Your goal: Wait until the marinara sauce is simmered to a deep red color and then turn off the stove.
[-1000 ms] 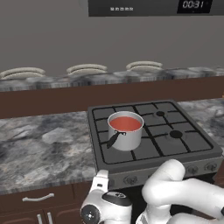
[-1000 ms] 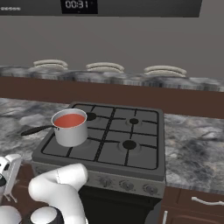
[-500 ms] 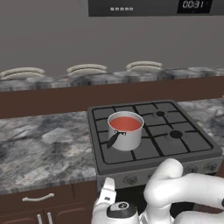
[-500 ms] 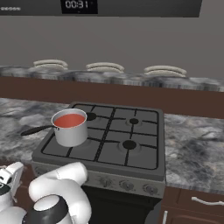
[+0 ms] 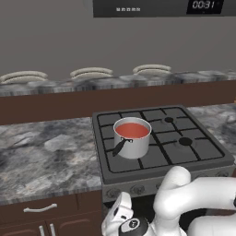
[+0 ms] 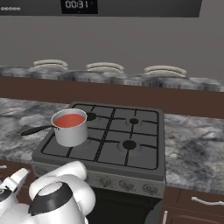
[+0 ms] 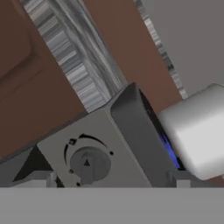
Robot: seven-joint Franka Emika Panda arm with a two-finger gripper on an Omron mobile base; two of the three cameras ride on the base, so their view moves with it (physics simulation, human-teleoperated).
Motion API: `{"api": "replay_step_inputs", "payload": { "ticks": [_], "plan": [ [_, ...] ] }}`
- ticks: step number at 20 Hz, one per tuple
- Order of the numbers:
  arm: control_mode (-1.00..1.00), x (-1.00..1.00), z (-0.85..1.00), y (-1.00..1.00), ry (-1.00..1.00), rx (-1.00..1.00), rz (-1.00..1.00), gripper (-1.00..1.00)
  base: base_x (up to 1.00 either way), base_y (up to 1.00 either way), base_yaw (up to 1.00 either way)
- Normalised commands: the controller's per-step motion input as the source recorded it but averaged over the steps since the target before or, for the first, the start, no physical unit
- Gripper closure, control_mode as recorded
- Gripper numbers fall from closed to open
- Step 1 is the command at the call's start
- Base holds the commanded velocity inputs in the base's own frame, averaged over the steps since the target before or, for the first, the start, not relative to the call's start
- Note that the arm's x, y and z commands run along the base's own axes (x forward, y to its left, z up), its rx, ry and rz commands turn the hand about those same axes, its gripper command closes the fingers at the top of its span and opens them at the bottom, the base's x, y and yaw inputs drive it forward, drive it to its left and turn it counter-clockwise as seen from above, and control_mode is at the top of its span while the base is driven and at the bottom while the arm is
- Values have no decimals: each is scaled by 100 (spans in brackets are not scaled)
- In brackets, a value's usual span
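Marinara sauce (image 5: 132,130) sits in a small steel saucepan (image 5: 132,144) on the front-left burner of the stove (image 5: 184,154), its black handle angled toward the front-left corner; the colour reads orange-red rather than deep red, so the wait probably isn't over. The gripper (image 7: 111,183) hangs low in front of the range, jaws spread wide and holding nothing, with one stove knob (image 7: 89,163) just ahead of the finger tips in the hand view and a blue glow at the stove's edge, suggesting a lit burner. Risks: turning the knob too early, picking a neighbouring knob in the row that does not feed this burner, or fingers slipping off the small round knob if they close off-centre.
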Motion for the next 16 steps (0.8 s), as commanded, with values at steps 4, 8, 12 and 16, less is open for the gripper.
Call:
{"api": "replay_step_inputs", "payload": {
  "ticks": [4, 8, 12, 16],
  "plan": [
    [-100, 0, 0, -18, -4, 13, 0, -100, 0, 0, 0],
    [-100, 0, 0, -19, -4, 8, 0, -100, 0, 0, 0],
    [-100, 0, 0, -18, -1, 12, 0, -100, 0, 0, 0],
    [-100, 0, 0, -6, 0, 10, 0, -100, 0, 0, 0]
  ]
}}
